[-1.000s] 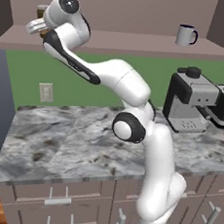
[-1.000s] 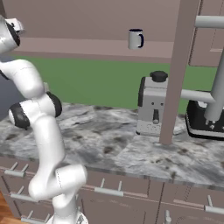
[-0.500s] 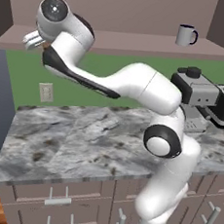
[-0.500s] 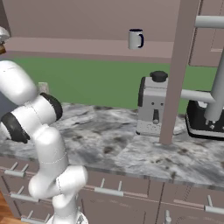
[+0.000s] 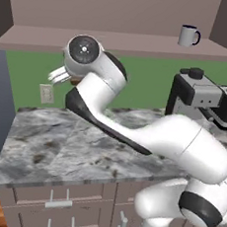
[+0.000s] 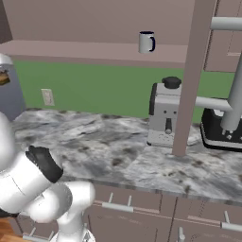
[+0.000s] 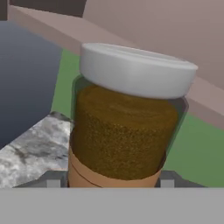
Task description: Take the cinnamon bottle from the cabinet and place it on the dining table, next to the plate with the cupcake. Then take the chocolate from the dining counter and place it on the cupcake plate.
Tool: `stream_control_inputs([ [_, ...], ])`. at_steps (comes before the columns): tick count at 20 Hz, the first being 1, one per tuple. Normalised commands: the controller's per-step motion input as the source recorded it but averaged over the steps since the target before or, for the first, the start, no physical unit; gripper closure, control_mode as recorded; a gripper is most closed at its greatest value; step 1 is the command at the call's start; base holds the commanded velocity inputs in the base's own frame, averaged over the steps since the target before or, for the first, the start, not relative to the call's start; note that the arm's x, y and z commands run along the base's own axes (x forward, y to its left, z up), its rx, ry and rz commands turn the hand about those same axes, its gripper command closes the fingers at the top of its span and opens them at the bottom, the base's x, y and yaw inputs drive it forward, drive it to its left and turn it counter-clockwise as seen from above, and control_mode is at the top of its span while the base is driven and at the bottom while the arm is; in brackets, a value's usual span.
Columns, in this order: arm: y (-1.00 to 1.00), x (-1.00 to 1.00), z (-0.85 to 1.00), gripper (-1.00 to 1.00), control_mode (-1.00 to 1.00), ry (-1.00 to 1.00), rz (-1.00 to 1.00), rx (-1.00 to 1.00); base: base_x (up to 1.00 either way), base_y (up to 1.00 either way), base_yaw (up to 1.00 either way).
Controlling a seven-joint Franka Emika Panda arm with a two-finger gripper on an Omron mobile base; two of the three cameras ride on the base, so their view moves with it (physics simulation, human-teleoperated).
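1. The gripper (image 5: pixel 60 75) clasps the cinnamon bottle (image 7: pixel 127 118), lifted above the marble counter (image 5: pixel 67 145).
2. A white mug (image 5: pixel 188 36) stands on the cabinet (image 5: pixel 118 39) shelf behind.

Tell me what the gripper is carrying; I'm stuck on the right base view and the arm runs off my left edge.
Observer: The hand view has the cinnamon bottle clamped between the fingers, pale lid on.
Operator: Say where the hand is.
Observer: The left base view puts the gripper off the cabinet, below its shelf board and above the marble worktop.
Operator: Report what remains on the shelf.
Observer: A white mug, at the right end in the left base view.
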Motion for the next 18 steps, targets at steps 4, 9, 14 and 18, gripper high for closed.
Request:
stream_control_inputs([
  [4,-0.97,-0.95,-0.77,1.00,-1.00,0.05,-0.09,0.00,0.00,0.00,0.00],
  [9,-0.82,-0.51,-0.35,1.00,-1.00,0.02,-0.17,0.03,0.00,0.00,0.00],
  [14,-0.89,-0.13,-0.07,1.00,-1.00,0.04,0.00,0.18,0.00,0.00,0.00],
  [18,-0.68,-0.02,-0.34,1.00,-1.00,0.15,0.02,0.29,0.00,0.00,0.00],
])
